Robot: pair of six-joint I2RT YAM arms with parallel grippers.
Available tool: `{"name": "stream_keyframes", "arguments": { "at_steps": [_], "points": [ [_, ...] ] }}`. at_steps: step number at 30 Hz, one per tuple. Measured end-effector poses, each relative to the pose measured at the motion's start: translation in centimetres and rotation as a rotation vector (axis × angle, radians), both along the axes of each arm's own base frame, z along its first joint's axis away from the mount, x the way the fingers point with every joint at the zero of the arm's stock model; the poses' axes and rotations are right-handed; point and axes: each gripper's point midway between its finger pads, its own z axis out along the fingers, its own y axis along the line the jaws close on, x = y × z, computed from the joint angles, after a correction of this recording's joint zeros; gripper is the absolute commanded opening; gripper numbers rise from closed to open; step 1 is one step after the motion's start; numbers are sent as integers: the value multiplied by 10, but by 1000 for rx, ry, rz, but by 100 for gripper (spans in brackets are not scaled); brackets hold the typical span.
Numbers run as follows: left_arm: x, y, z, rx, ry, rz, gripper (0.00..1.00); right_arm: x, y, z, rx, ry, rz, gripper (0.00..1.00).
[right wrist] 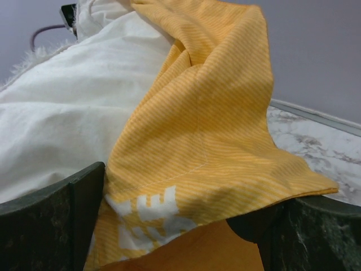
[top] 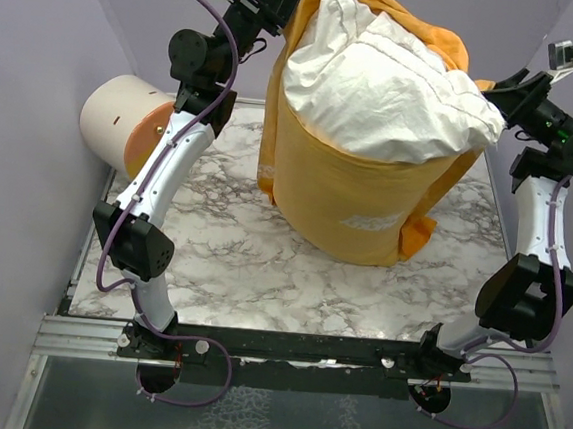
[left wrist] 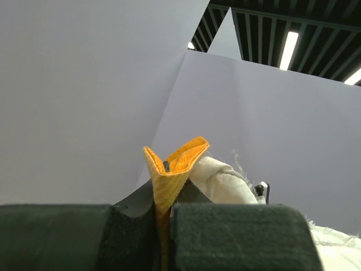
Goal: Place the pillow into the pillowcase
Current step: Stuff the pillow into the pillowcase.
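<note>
Inside pillowcase (top: pixel 348 205), half of pillow (top: pixel 388 83)

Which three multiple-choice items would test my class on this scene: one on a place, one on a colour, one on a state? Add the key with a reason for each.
1. Where is the pillow?
A. Lying flat beside the case
B. Partly in the pillowcase, its top sticking out
C. Wholly inside the case

2. What colour is the lettering on the pillowcase?
A. Black
B. Green
C. White

3. How is the left gripper?
A. Shut on the pillowcase's edge
B. Open, clear of everything
C. Shut on the pillow alone

Key:
1 B, the white top bulges above the orange rim.
2 C, white letters show on the orange cloth in the right wrist view.
3 A, a fold of orange fabric is pinched in it.
</note>
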Motion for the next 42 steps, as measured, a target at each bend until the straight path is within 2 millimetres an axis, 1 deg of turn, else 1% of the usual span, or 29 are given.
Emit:
{"name": "stream_keyframes", "arguments": {
  "at_steps": [3,6,9,10,11,12,13,14,16,17,18,20,21,24,25,27,29,30,32,33,34,35,36,38,39,40,42],
  "points": [
    [-2,-1,1,-7,5,-19,0,-2,6,4,78,60,24,100],
    [-4,-1,2,-16,6,-36,0,-1,21,13,143,114,71,98],
    [-6,-2,3,-18,6,-46,0,3,36,26,176,131,118,92],
    [-6,-2,2,-18,7,-47,0,6,39,30,188,139,133,88],
    [-6,-2,2,-17,7,-48,0,8,42,33,196,145,141,79],
    [-6,-2,2,-17,7,-49,0,11,44,35,202,151,147,67],
    [-6,-2,2,-16,7,-49,0,13,45,38,209,161,150,51],
    [-6,-3,2,-15,8,-49,0,15,45,40,215,165,150,37],
    [-6,-3,2,-13,7,-49,0,18,44,45,223,173,147,12],
    [-6,-3,2,-12,6,-47,0,20,43,47,223,169,145,5],
    [-6,-3,1,-11,6,-47,0,20,43,52,218,158,144,1],
    [-5,-2,2,-6,2,-39,0,20,44,60,207,130,146,1],
    [-5,-2,3,-2,6,-36,0,19,44,66,181,90,150,1],
    [-3,3,15,15,8,16,0,18,45,86,106,-24,150,1],
    [-1,7,22,14,4,44,0,15,47,94,68,-80,148,1],
    [7,24,42,-4,-1,125,0,2,54,109,21,-165,153,0],
    [17,52,61,-47,-14,210,0,-25,67,130,-24,-286,174,0],
    [23,71,71,-81,-24,257,0,-47,80,143,-42,-357,201,0],
    [31,94,80,-131,-37,295,0,-84,98,162,-68,-472,241,0],
    [31,97,82,-144,-43,290,0,-97,104,169,-85,-519,248,0],
    [29,93,84,-152,-48,265,0,-108,104,178,-114,-573,228,0],
    [24,83,84,-153,-51,236,0,-110,97,184,-138,-612,181,0],
    [15,63,84,-149,-55,197,0,-103,81,187,-162,-632,111,0],
    [-5,19,76,-112,-43,129,0,-77,41,189,-194,-627,-46,0],
    [-19,-8,69,-81,-35,90,0,-61,18,187,-203,-608,-119,0],
    [-40,-45,60,-37,-30,35,0,-42,-3,180,-197,-569,-170,0],
    [-69,-87,50,34,-43,-23,0,-13,-17,162,-177,-490,-176,0]
  ]
}}
